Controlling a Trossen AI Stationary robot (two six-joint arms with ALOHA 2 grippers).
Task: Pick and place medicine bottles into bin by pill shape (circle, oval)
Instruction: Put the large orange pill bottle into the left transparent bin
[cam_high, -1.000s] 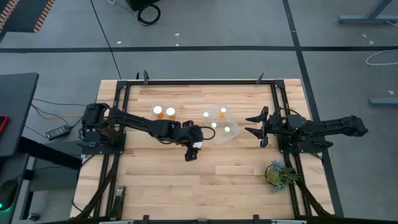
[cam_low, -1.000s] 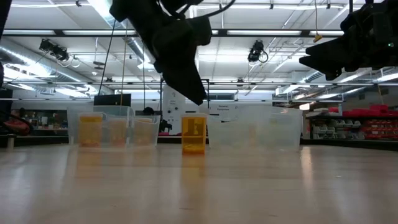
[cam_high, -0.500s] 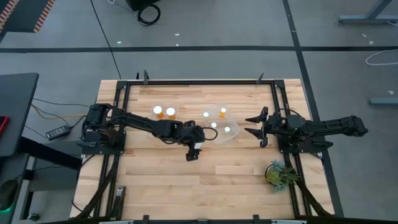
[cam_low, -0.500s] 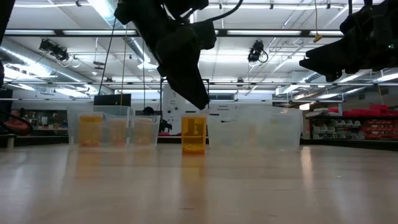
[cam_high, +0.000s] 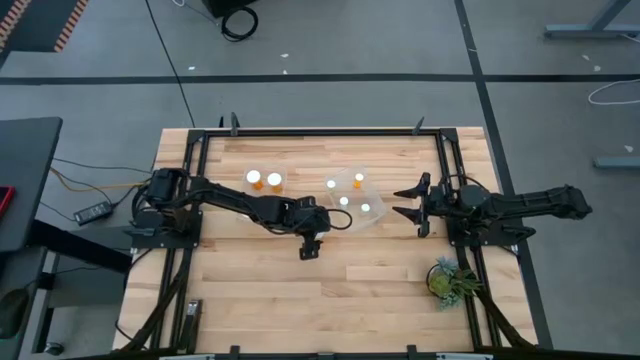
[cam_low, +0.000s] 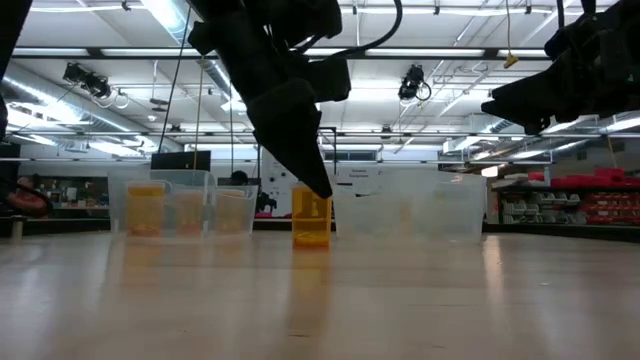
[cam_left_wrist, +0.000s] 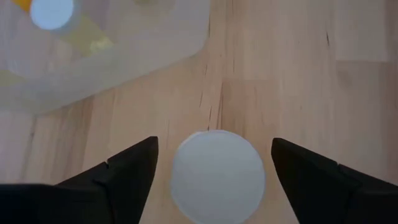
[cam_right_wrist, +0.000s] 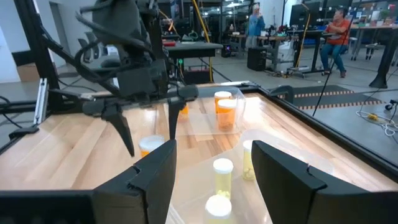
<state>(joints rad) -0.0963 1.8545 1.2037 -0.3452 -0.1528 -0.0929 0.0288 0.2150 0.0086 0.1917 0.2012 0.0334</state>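
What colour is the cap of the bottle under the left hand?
White cap, clearest in the left wrist view.

No lettering, label, brand, number or sign can be read anywhere in these views.

Table (cam_high: 260, 290): pale wood planks, visible grain, satin sheen. Bins (cam_high: 372, 215): clear, glossy plastic. Medicine bottles (cam_low: 311, 217): translucent orange or pale yellow plastic bodies, smooth matt white caps (cam_left_wrist: 217, 176). Left gripper (cam_left_wrist: 214, 180) fingers: matt black plastic. Frame rails (cam_high: 330, 130): black metal.
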